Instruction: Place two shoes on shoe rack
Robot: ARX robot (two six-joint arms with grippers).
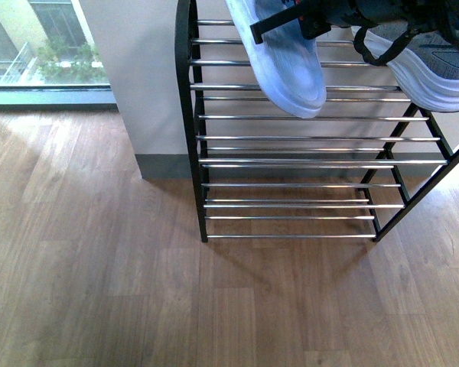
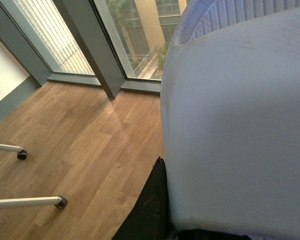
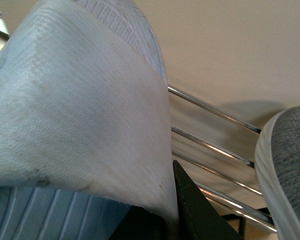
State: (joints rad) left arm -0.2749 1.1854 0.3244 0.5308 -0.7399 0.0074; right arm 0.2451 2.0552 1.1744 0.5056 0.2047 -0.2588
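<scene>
A pale blue slide [image 1: 287, 61] hangs toe-down in front of the upper tiers of the shoe rack [image 1: 193, 153], held at the top edge of the front view by a black gripper [image 1: 281, 27]. My right gripper [image 3: 171, 205] is shut on a pale blue slide's strap [image 3: 90, 115], with the chrome bars [image 3: 210, 147] close behind. A grey sneaker [image 1: 436, 69] rests on an upper tier to the right; it also shows in the right wrist view [image 3: 290, 170]. My left gripper [image 2: 162, 200] is shut on a pale blue slide [image 2: 235, 125] above the wood floor. Both fingers of my right gripper show in part.
The rack stands against a pale wall [image 1: 138, 76] on wood floor [image 1: 99, 290]. A floor-length window [image 1: 38, 46] is at the left. White chair legs with casters [image 2: 22, 154] stand on the floor in the left wrist view.
</scene>
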